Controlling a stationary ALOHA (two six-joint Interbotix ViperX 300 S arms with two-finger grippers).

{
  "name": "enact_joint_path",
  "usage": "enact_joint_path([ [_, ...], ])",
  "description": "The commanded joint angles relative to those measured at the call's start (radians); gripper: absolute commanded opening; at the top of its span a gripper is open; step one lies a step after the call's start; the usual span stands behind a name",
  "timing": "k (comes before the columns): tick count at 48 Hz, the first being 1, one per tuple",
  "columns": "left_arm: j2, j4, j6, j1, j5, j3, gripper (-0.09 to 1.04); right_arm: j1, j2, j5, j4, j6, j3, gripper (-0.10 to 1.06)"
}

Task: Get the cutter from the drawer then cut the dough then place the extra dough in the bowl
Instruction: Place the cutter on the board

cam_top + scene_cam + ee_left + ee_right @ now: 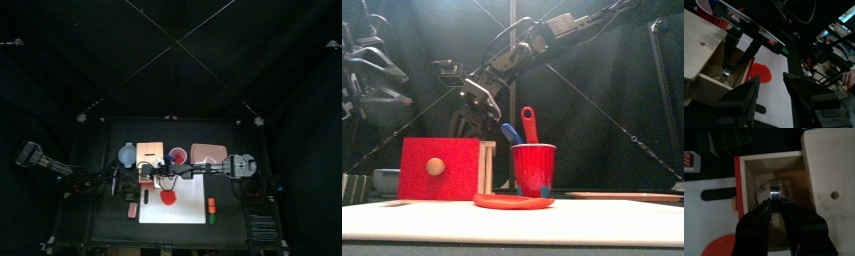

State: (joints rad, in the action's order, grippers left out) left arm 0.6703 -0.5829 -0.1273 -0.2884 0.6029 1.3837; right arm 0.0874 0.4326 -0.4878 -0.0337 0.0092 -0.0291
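The wooden box [827, 178] has its red-fronted drawer [784, 170] pulled out toward the white board [711, 213]. Inside the drawer lies the round metal cutter [774, 189]. My right gripper [771, 203] reaches down into the drawer, its jaws drawn together on the cutter's wire handle. The flat red dough [171, 197] lies on the board just in front of the drawer. My left gripper [777, 92] hovers open over the board beside the box, holding nothing. The blue-grey bowl [128, 153] stands at the back left.
A red cup [532, 168] with a blue knife [510, 133] and a red knife [529, 122] stands between box and pink container. Small red and green toys [210, 206] lie at the board's right edge.
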Motion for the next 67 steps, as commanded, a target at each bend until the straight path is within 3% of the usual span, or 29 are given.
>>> enact_joint_path([
  [1, 0.0, -0.006, 0.003, 0.003, 0.003, -0.011, 0.81, 0.006, -0.028, 0.003, 0.0, 0.0, -0.025, 0.58],
  [67, 0.002, -0.017, 0.002, 0.003, -0.012, -0.009, 0.81, -0.012, -0.104, -0.025, 0.008, 0.002, -0.044, 0.56],
])
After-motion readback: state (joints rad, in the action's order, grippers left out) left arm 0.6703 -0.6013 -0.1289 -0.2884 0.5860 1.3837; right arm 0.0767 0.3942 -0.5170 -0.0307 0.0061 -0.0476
